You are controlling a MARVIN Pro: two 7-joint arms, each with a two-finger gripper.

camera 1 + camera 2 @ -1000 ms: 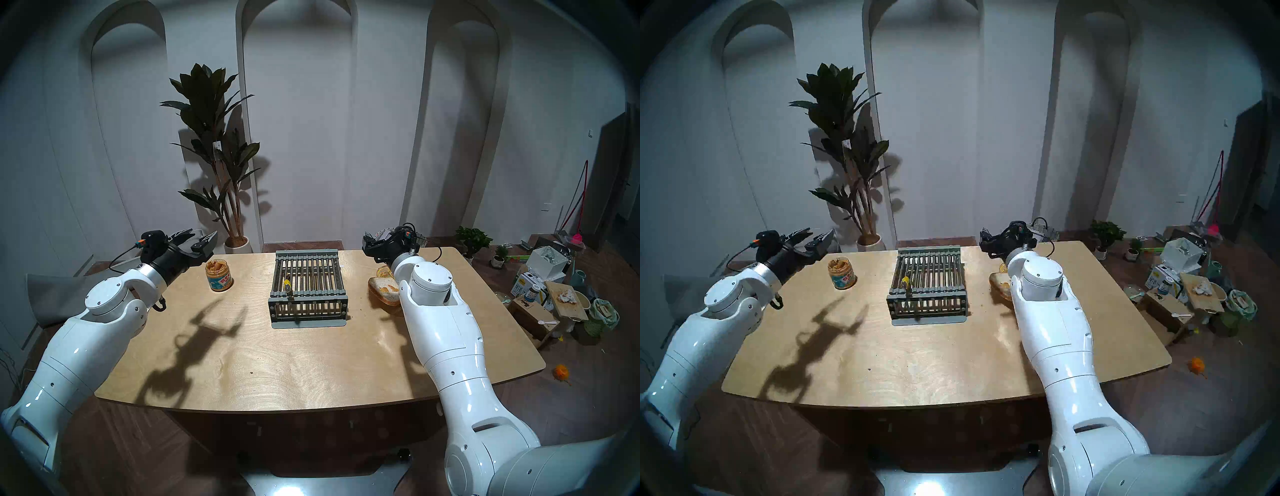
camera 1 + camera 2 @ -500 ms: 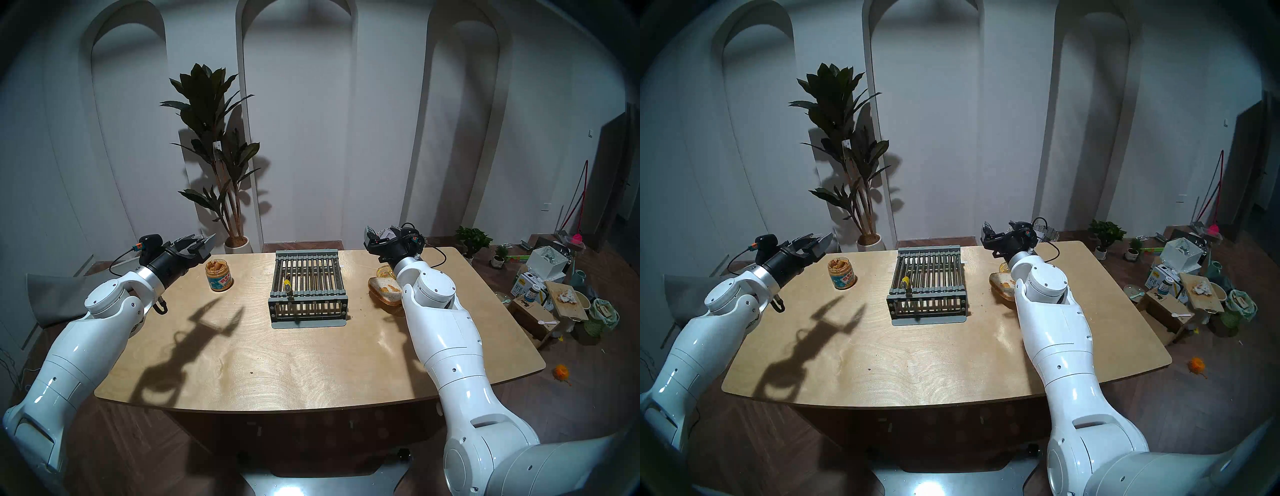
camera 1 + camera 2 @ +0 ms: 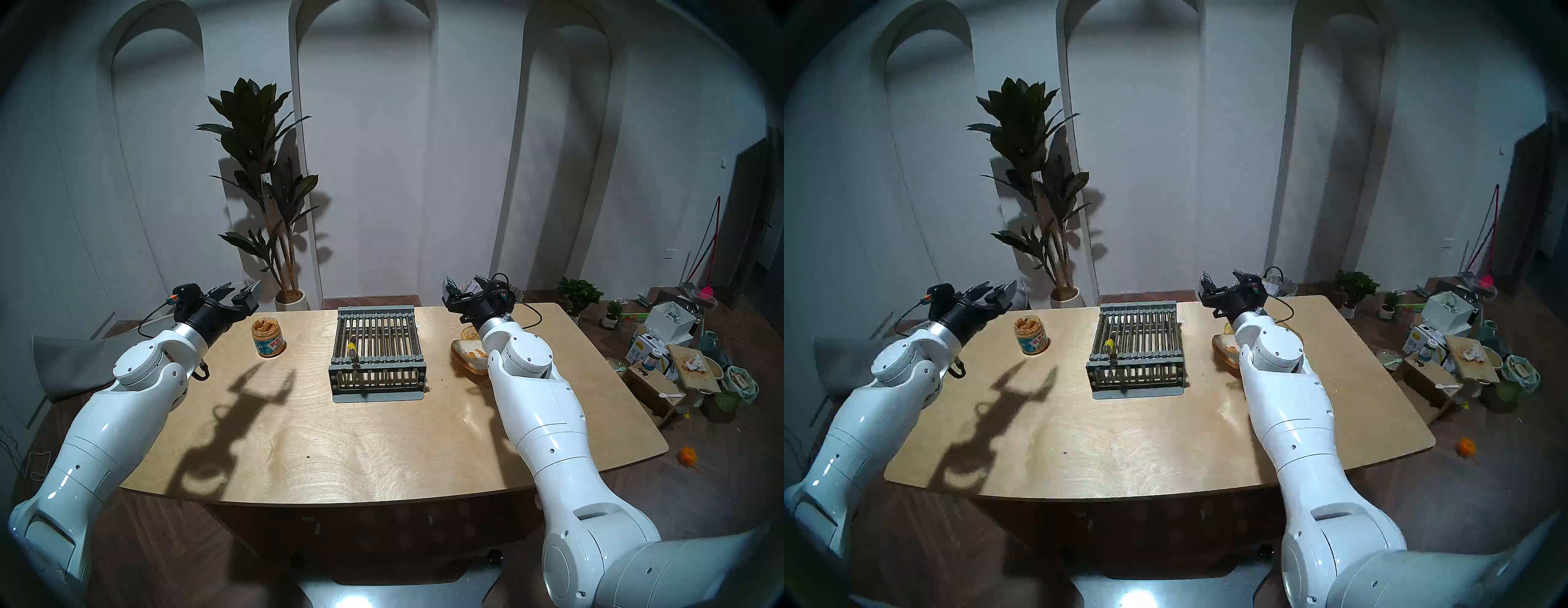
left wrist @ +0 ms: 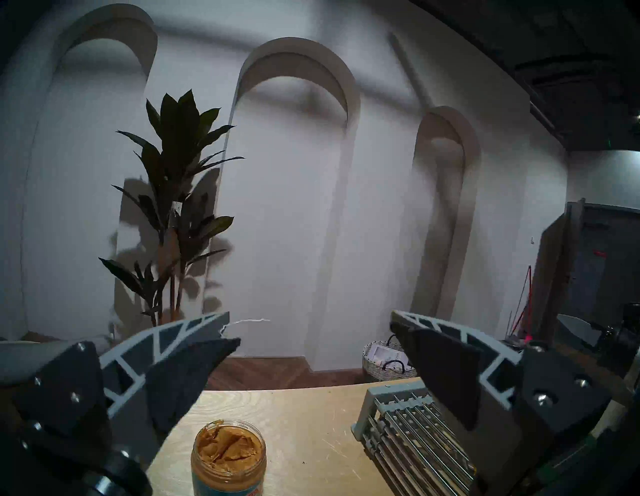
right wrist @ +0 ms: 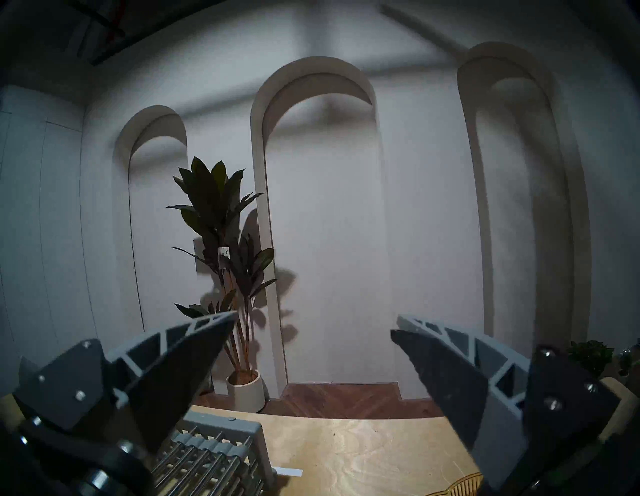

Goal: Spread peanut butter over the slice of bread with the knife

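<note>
Hovering left tool point(image 4: 311, 332) spread empty above peanut butter point(image 4: 228, 448), knife point(image 3: 352, 352) in rack point(image 3: 377, 335)

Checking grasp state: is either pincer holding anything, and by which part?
Nothing held. Left pincer and right pincer are open and empty; the yellow-handled knife lies on the grey slatted rack.

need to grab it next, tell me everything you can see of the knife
The knife has a stubby yellow handle, which lies on top of the grey slatted rack near its front left corner. Its thin dark blade seems to drop between the slats toward the front. Neither gripper touches it. Finer detail is too small to tell.
</note>
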